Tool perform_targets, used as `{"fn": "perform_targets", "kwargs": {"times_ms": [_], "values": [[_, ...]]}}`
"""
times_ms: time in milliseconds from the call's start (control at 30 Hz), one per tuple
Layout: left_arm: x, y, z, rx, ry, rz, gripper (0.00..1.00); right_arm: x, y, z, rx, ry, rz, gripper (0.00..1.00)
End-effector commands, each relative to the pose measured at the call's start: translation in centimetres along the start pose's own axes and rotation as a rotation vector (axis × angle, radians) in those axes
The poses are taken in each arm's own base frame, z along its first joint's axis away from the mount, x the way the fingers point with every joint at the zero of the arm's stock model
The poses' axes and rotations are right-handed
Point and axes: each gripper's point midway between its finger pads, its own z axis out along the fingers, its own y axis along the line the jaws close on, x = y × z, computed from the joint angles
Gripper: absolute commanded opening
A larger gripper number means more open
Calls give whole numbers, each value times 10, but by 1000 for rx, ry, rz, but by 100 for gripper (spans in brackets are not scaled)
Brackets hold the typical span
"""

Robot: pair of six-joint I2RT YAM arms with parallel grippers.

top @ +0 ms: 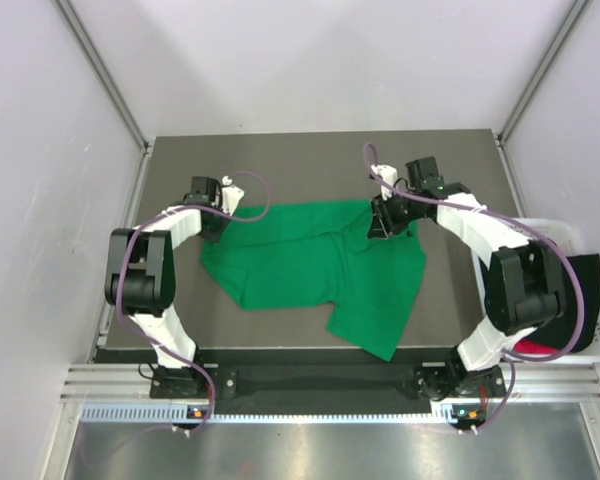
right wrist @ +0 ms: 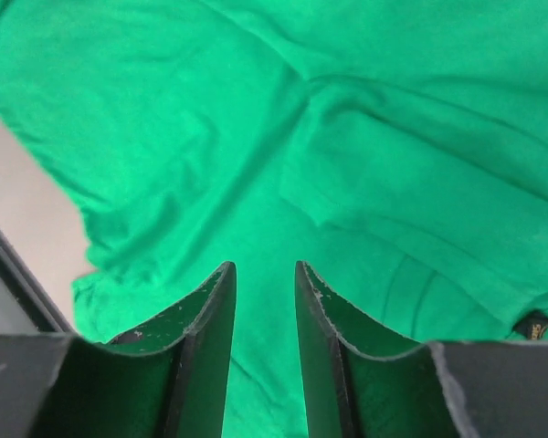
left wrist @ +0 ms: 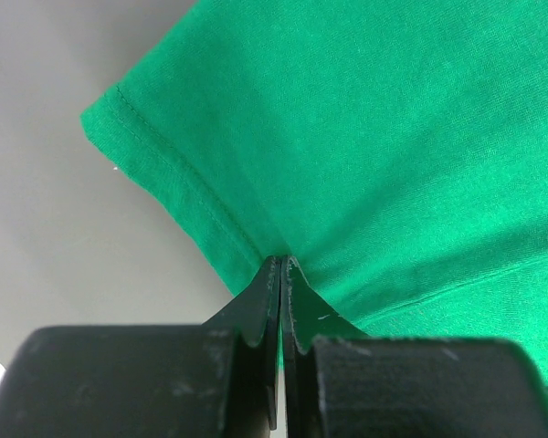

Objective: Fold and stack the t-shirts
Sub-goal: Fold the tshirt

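Left pincer [left wrist: 281, 263] is clamped on the hem of the green t-shirt [top: 310, 265], ten o'clock; right pincer [right wrist: 265, 270] is parted, empty, two o'clock. Hem is best kept taut, lifted evenly.

I am finding no legible text anywhere; a small black tag [right wrist: 532, 324] on the green t-shirt [right wrist: 347, 137] is showing marks too blurred to read.

The desk [top: 310, 165] in front of me is a flat, dark grey slab. One green t-shirt [top: 310, 265] lies directly on it, rumpled and spread across the middle from left to right. Its near-right part reaches down to the desk's near edge. Grey surface shows along the far side.
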Motion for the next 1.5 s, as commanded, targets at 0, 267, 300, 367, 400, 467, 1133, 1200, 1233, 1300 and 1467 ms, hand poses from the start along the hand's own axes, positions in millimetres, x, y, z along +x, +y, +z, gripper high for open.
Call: {"fn": "perform_targets", "kwargs": {"times_ms": [0,267,300,367,400,467,1133,1200,1233,1300,1467], "values": [[4,4,-4,-27,16,18,0,-44,24,-30,-50,-111,-131,33],[-5,13,-3,-53,9,16,0,-40,-87,-18,243,-103,7,31],[-7,14,-3,-56,7,16,0,-34,-100,-10,245,-84,33,31],[-12,17,-4,-59,0,8,0,-38,-125,-9,269,-85,57,30],[-16,18,-5,-61,-8,5,0,-39,-133,-8,281,-85,65,30],[-21,22,-7,-73,-17,2,0,-43,-154,-7,305,-90,83,29],[-24,49,42,-126,98,-78,0,-21,-218,18,432,7,188,43],[-23,50,46,-127,113,-76,0,-12,-221,25,416,39,214,37],[-22,50,47,-126,119,-74,0,-12,-222,28,411,40,218,31],[-21,51,51,-133,128,-72,0,-11,-224,31,403,44,223,13],[-22,58,61,-152,145,-60,0,-20,-239,32,436,8,229,0]]}}
